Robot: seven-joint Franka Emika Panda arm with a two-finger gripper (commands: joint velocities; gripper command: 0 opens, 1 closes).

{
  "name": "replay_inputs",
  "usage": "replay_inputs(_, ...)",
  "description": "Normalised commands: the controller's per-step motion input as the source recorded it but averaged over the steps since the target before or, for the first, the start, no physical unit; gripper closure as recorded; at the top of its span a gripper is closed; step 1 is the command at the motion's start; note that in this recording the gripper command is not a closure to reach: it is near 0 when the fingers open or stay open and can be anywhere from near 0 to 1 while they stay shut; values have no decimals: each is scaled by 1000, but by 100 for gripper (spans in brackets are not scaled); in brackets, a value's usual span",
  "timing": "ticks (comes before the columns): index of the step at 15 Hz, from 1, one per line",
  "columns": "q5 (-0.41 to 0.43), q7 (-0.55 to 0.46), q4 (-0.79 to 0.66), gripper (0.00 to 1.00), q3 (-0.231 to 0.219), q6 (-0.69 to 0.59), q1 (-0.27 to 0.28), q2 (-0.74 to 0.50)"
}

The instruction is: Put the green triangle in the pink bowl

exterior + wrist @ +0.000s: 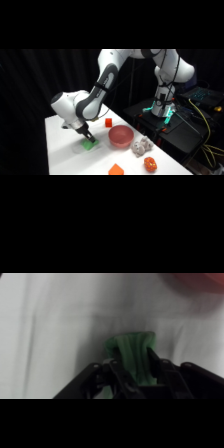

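The green triangle rests on the white table, left of the pink bowl. My gripper comes down on it from above. In the wrist view the green triangle sits between the two black fingers, which are still closing, so the gripper is not yet shut on it. A blurred edge of the pink bowl shows at the top right of the wrist view. The block is still at table level.
A small orange-red cube lies behind the bowl. A grey-white lumpy object and an orange-red lumpy object lie to its right. An orange block sits at the table's front edge.
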Motion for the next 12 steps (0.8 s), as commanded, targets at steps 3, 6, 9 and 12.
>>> replay_inputs(3, 74, -36, -367, 100, 38, 45, 29, -495)
replay_inputs(6, 33, 25, -640, 100, 5, 180, 69, -694)
replay_inputs(9, -8, 68, -857, 100, -20, 304, 84, -775)
replay_inputs(12, -56, 105, -944, 100, -47, 384, 92, -772)
